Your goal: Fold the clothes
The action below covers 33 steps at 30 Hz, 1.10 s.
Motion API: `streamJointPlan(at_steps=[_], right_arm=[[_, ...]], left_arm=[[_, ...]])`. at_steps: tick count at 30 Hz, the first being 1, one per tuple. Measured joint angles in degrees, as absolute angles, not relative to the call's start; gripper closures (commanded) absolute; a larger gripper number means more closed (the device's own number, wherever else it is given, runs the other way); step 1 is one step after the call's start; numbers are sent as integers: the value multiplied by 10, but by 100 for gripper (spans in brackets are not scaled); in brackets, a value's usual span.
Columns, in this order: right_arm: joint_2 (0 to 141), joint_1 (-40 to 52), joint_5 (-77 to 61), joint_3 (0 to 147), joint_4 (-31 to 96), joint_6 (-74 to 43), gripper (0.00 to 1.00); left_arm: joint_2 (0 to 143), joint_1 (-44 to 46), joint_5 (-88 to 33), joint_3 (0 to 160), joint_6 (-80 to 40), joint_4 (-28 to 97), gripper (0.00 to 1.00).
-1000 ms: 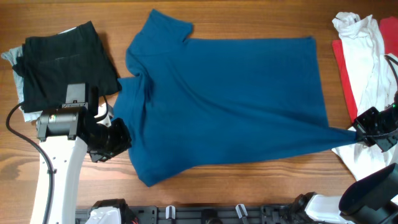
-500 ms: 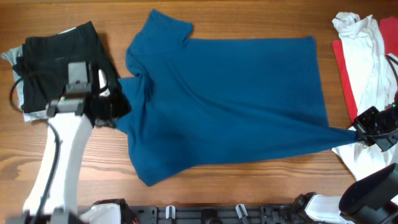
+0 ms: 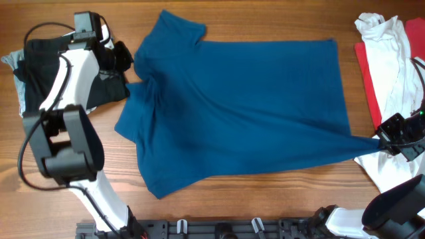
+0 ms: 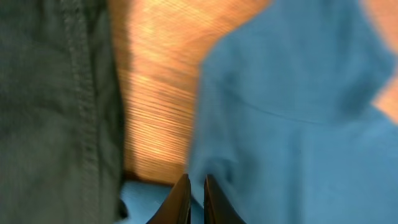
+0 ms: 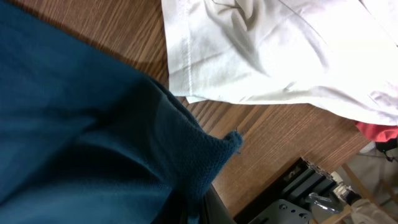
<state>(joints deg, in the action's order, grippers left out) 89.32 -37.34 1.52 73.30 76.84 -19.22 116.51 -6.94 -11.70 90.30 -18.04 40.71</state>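
Overhead view is showing the blue shirt (image 3: 246, 106) lying spread flat across the middle of the frame, with the collar toward the upper left and the hem toward the right. Its lower right hem corner is being drawn out into a point, because the right gripper (image 3: 392, 136) is clamping it at the right edge, just beside the white garment (image 3: 388, 40) and the red garment (image 3: 366, 73). The left gripper (image 3: 123, 56) is hovering at the upper left, between the shirt's shoulder and the black garment (image 3: 36, 66), its fingers pressed together and seemingly grasping nothing. I am judging that the shirt is being straightened before the first fold; next the left gripper is needing to open and take the shoulder or sleeve edge. The blurred left wrist view is showing a strip of bare table (image 4: 155, 93) between black and blue cloth; the right wrist view is showing the corner bunching into the jaws.
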Motion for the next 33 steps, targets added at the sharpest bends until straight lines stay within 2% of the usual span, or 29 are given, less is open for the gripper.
streamJointPlan(at_steps=[6,22,24,25,27,29,33], right_arm=[[893,-373,15,733,768,-192,96],[893,-373,15,733,771,-188,96],[893,-373,15,733,771,-188,96],[893,-373,15,733,771,-188,96],[893,-373,15,733,770,-188,96],[893,-373,15,733,771,-187,96],[893,-373,15,733,770,-188,96]], left_arm=[[1216,-111,-80,903,-178,402,94],[1220,-312,-59,904,-192,448,95],[1220,-311,-77,904,-192,448,89],[1220,-307,-84,904,-192,448,81],[1218,-288,-104,908,-184,464,59],[1210,-266,-119,910,-170,496,48],[1170,-202,-145,913,-164,585,44]])
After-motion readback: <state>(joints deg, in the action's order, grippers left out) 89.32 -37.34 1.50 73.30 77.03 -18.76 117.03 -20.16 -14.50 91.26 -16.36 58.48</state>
